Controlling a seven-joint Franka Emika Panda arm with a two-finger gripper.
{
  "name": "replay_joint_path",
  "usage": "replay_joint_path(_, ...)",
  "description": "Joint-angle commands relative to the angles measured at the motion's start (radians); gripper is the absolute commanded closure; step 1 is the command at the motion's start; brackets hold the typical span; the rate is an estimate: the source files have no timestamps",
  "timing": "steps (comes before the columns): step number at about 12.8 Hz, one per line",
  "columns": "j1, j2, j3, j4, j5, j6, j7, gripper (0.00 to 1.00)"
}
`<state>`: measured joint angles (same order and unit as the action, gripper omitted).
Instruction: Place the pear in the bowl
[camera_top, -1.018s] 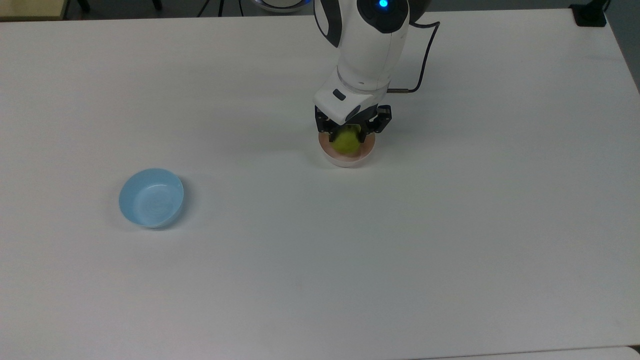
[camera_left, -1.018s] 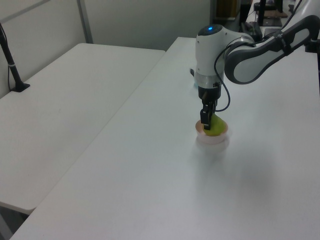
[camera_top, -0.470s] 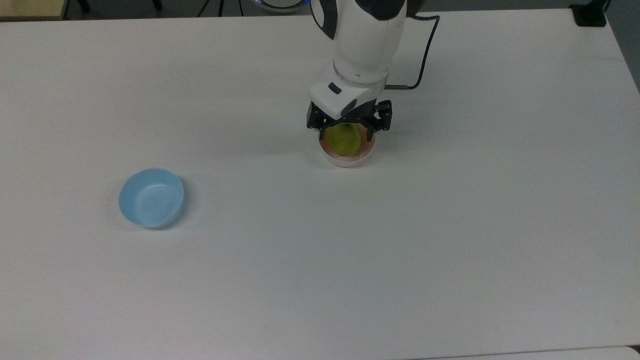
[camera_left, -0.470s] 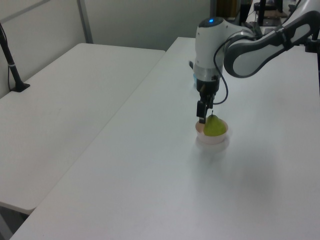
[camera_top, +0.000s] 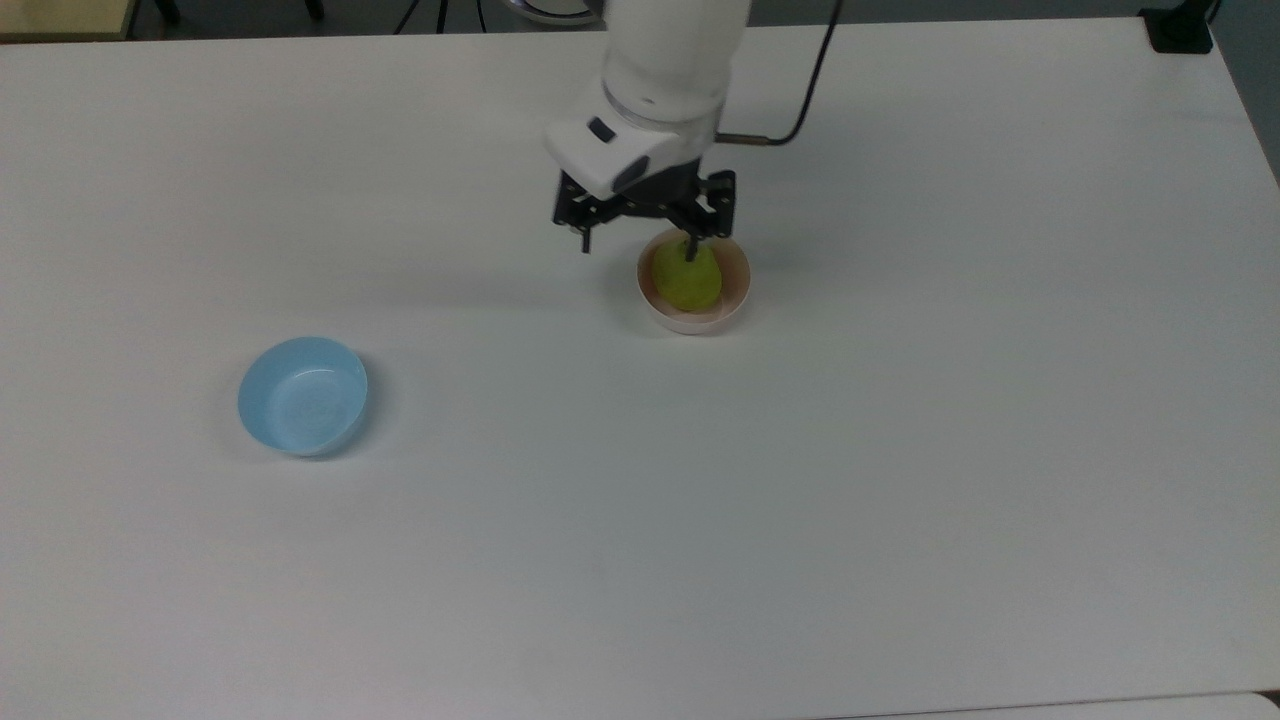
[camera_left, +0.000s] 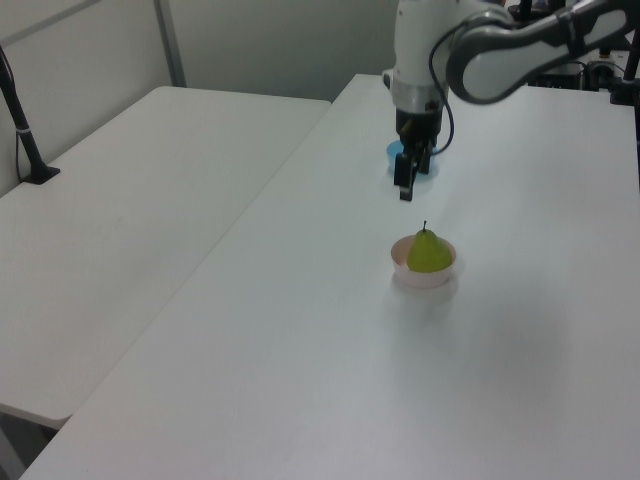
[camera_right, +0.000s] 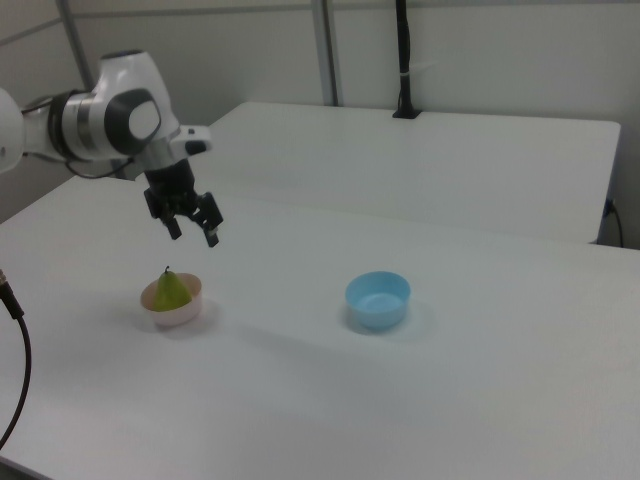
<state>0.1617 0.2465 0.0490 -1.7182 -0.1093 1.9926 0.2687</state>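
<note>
The yellow-green pear (camera_top: 687, 277) (camera_left: 429, 252) (camera_right: 173, 290) stands upright, stem up, inside the pale pink bowl (camera_top: 737, 288) (camera_left: 404, 275) (camera_right: 190, 310) on the white table. My gripper (camera_top: 640, 238) (camera_left: 405, 185) (camera_right: 192, 232) hangs open in the air well above the bowl, holding nothing. In the top view it sits over the bowl's upper left, one finger overlapping the pear. The right view shows it above and a little right of the bowl.
A light blue bowl (camera_top: 302, 395) (camera_right: 378, 299) stands apart on the white table (camera_top: 900, 480), far left of the pink bowl in the top view. A second white table (camera_left: 130, 200) stands alongside, with a black pole (camera_left: 22, 125) on it.
The gripper let go of the pear, which stays in the pink bowl. It has since risen clear and shifted toward the top view's left.
</note>
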Motion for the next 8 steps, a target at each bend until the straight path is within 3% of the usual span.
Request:
replay_joint_path(1, -0.05, -0.048, -0.001, 0.067, 0.0, -0.138, -0.101, 0.0)
replay_joint_path(8, -0.16, -0.205, -0.006, 0.069, 0.062, -0.326, -0.327, 0.0)
